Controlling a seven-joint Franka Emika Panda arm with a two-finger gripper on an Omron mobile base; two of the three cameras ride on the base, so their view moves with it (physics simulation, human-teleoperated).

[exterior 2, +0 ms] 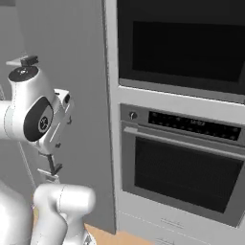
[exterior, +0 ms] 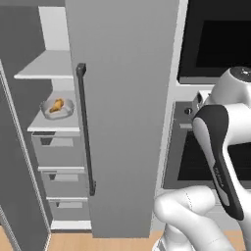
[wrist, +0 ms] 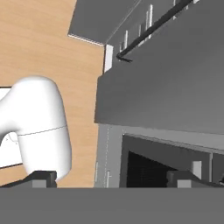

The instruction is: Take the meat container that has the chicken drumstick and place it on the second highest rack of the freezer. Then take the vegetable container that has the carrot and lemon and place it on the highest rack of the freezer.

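- White arm links are seen closest to the cameras, rising at the lower right of the left base view and the lower left of the right base view.
- The gripper (wrist: 111, 178) is seen in the hand view with its two dark finger tips set wide apart; the jaws are spread and nothing is held between them.
- Beyond the finger tips, a wooden floor (wrist: 48, 48) and the front of the oven (exterior 2: 184, 167) are looked down upon.
- The freezer (exterior: 122, 112) is seen standing open, the closed door beside it carrying a long black bar handle (exterior: 84, 127).
- The chicken drumstick (exterior: 57, 105) is found in a light-grey rounded tub (exterior: 57, 108), which is rested on the second highest rack (exterior: 55, 122), above the stacked drawers (exterior: 61, 166).
- The highest rack (exterior: 46, 66) is seen above it.
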